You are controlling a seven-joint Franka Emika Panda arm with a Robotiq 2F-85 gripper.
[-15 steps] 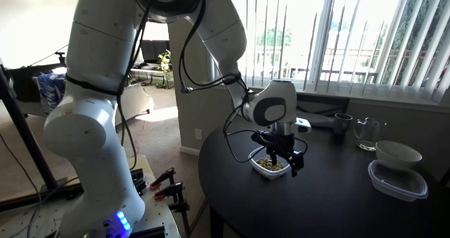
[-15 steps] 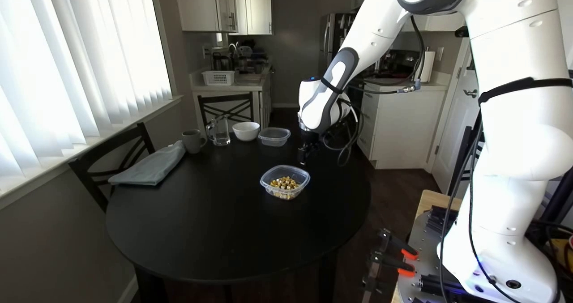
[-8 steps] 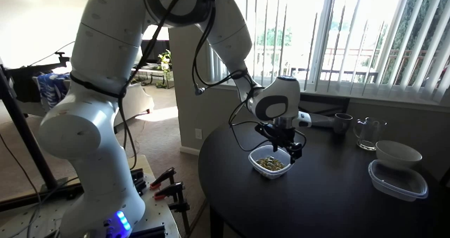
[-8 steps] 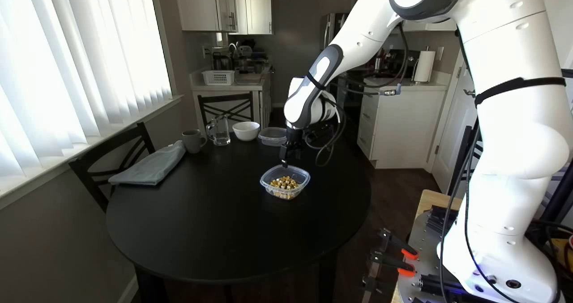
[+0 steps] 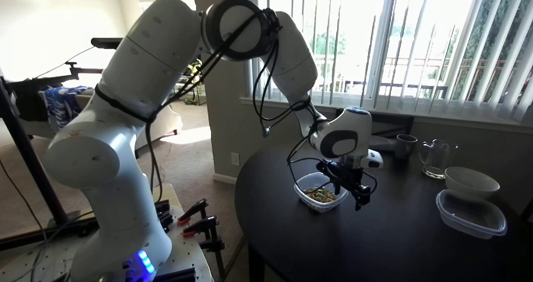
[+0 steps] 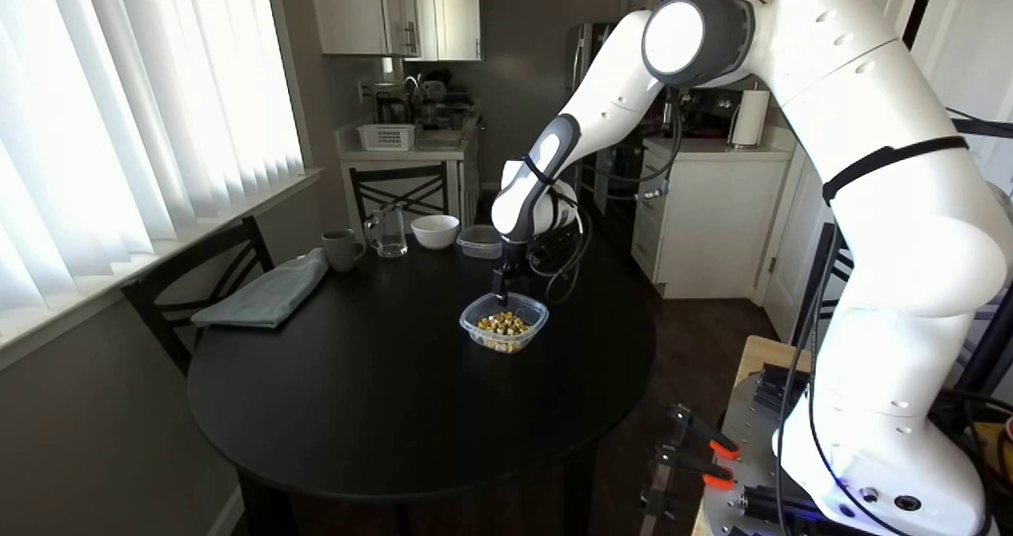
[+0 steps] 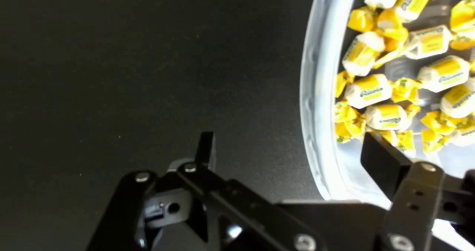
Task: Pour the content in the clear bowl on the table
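end effector (image 5: 347, 199) sank, well apart from the white bowl (image 5: 471, 179)

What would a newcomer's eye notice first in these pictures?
The white robot arm probably comes first, reaching over the dark round table in both exterior views. Next, in the wrist view, yellow and white wrapped candies stand out in the clear bowl, and the open gripper seems partly over it.
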